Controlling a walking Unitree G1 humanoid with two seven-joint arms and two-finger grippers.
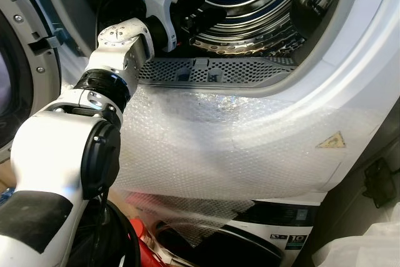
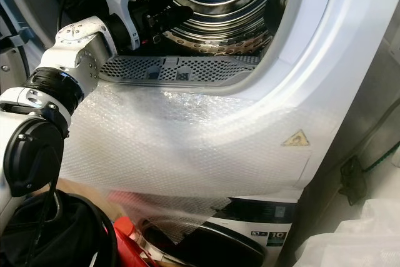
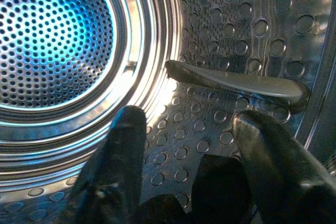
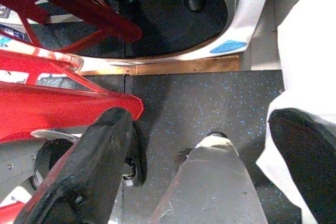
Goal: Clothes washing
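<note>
Left claw (image 3: 189, 145) inside drum (image 3: 220, 51)

The drum (image 1: 250, 4) is cut off at the frame's top edge; bubble wrap (image 1: 237, 142) veils the front panel; the lower washer's label (image 1: 294, 239) is too small to read.

Blue-white glare on drum (image 3: 58, 40) back wall beyond fingertips; left gripper (image 3: 191, 129) fingers dark, soft-focused. Head views bright, sharp; bubble wrap (image 1: 219, 148) sheen.
</note>
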